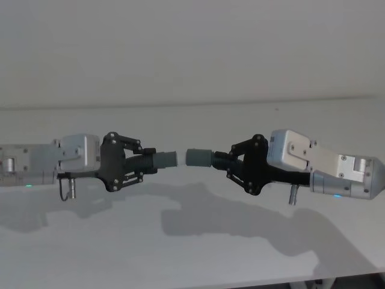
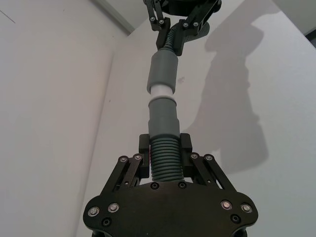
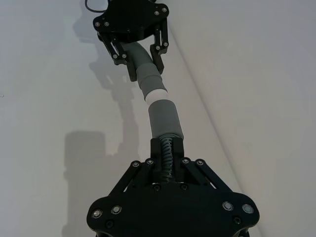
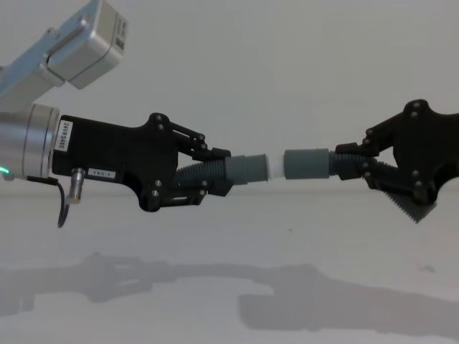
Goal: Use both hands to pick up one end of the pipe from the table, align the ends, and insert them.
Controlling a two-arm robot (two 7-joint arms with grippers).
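Both pipe pieces hang in the air above the white table [image 1: 180,259]. My left gripper [image 1: 144,161] is shut on the ribbed part of the left pipe piece [image 4: 247,169], whose white tip [image 4: 275,166] points right. My right gripper [image 1: 230,162] is shut on the ribbed part of the right pipe piece [image 4: 307,163]. The two grey ends face each other almost in one line. The white tip [image 2: 160,91] meets the mouth of the right cuff [image 2: 162,71]; how deep it sits I cannot tell. In the right wrist view, the right cuff [image 3: 165,116] stands just before the tip [image 3: 155,95] and the left gripper [image 3: 140,57].
The arms' shadows lie on the table under the pipe. A pale wall [image 1: 192,48] rises behind the table's far edge. A short cable loop [image 4: 64,208] hangs under the left wrist.
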